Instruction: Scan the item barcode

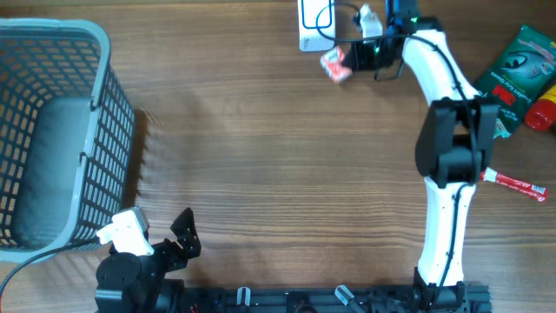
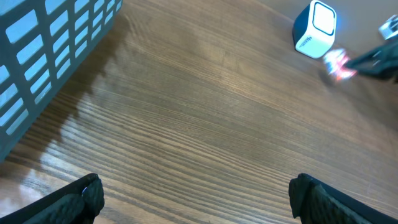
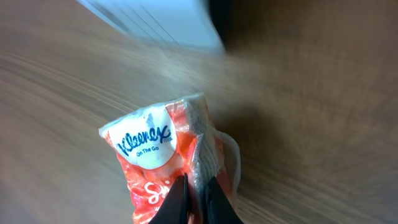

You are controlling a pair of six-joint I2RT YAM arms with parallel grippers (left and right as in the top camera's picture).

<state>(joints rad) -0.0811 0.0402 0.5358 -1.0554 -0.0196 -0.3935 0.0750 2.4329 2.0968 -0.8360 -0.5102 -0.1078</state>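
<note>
A small orange-red Kleenex tissue pack (image 3: 163, 155) is pinched at its edge between the tips of my right gripper (image 3: 197, 194), which is shut on it. Seen from overhead, the tissue pack (image 1: 335, 64) sits at the far middle of the table beside the white barcode scanner (image 1: 310, 26), with the right gripper (image 1: 358, 54) just to its right. A blurred white edge of the scanner (image 3: 155, 25) lies beyond the pack. My left gripper (image 2: 198, 202) hangs open over bare wood near the front left, nothing between its fingers. From there the scanner (image 2: 314, 28) and pack (image 2: 336, 64) show far off.
A grey mesh basket (image 1: 52, 130) fills the left side. At the right edge lie a green packet (image 1: 519, 69), a red bottle (image 1: 545, 111) and a red-and-white tube (image 1: 514, 182).
</note>
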